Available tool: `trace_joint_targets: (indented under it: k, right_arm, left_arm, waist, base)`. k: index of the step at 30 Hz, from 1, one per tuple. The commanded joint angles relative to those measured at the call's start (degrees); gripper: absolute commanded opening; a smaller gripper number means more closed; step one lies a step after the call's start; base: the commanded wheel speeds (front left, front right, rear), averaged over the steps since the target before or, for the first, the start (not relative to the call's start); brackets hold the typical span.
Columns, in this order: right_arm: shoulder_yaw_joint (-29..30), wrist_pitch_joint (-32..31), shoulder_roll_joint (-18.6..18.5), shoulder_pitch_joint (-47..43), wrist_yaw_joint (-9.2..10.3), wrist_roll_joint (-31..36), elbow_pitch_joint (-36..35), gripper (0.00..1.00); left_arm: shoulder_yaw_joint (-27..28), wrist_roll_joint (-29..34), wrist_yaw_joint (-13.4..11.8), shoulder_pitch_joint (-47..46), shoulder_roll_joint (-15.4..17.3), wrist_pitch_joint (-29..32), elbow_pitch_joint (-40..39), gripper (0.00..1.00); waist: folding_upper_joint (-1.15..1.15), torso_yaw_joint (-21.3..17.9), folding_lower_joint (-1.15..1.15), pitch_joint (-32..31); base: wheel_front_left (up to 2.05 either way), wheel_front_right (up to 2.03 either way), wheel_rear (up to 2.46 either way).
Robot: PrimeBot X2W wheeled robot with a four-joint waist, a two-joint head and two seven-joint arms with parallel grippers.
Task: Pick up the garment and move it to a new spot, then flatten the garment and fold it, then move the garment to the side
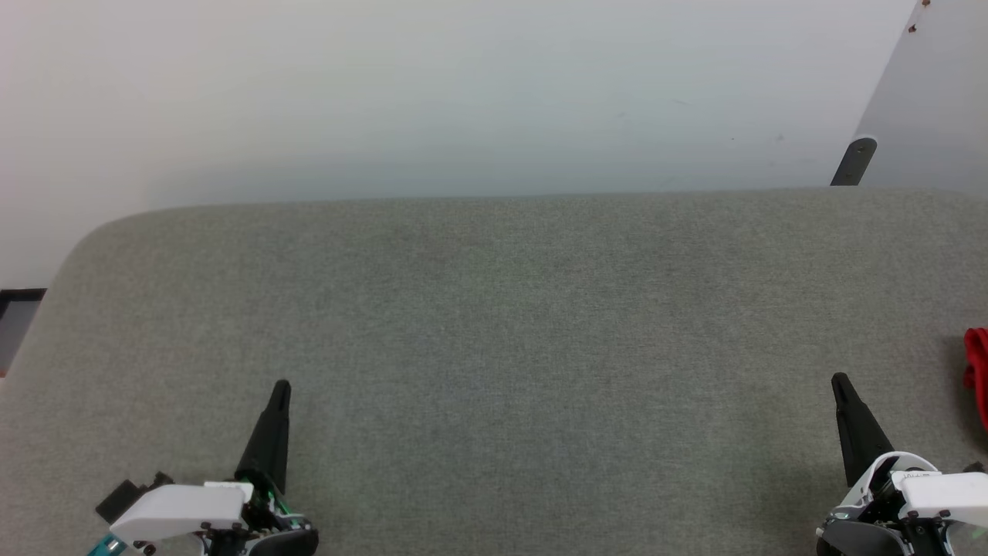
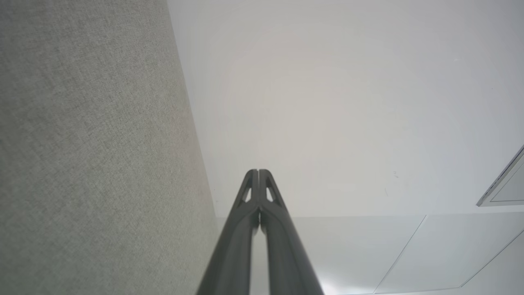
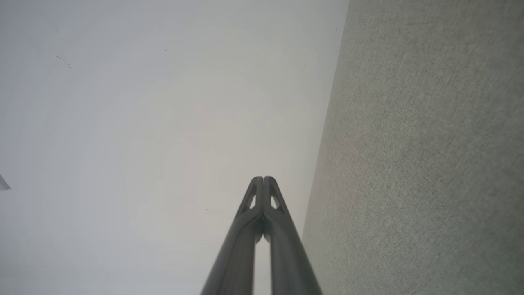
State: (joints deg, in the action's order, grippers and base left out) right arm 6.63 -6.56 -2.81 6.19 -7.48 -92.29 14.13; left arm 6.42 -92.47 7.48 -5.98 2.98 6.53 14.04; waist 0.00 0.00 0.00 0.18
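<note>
The broad grey cloth surface is matt and finely woven (the grain shows plainly in both wrist views). The pale wall looks smooth. The left gripper and right gripper have matt dark plastic-looking fingers. The red garment is cloth.

At the head view's right edge the garment is cut off, leaving a red sliver on the tabletop; its shape cannot be told. The bottom edge crops the left gripper and right gripper. The left edge crops a dark object.
</note>
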Motion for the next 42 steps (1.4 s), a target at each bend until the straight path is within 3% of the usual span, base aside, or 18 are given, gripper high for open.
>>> trace_joint_targets:
  k: [1,42]
  right_arm:
    - [-0.2,0.0,-0.1,0.2,-0.02,-0.2,0.0,0.0]
    - [-0.2,0.0,-0.1,0.2,-0.02,-0.2,0.0,0.0]
  left_arm:
    - [0.1,0.0,0.0,-0.6,-0.1,0.1,0.0,0.0]
    - [0.2,0.1,0.0,-0.6,-0.1,0.2,0.1,0.0]
  waist:
    - [0.0,0.0,0.0,0.0]
    - [0.0,0.0,0.0,0.0]
  base:
    - [0.0,0.0,0.0]
    - [0.0,0.0,0.0]
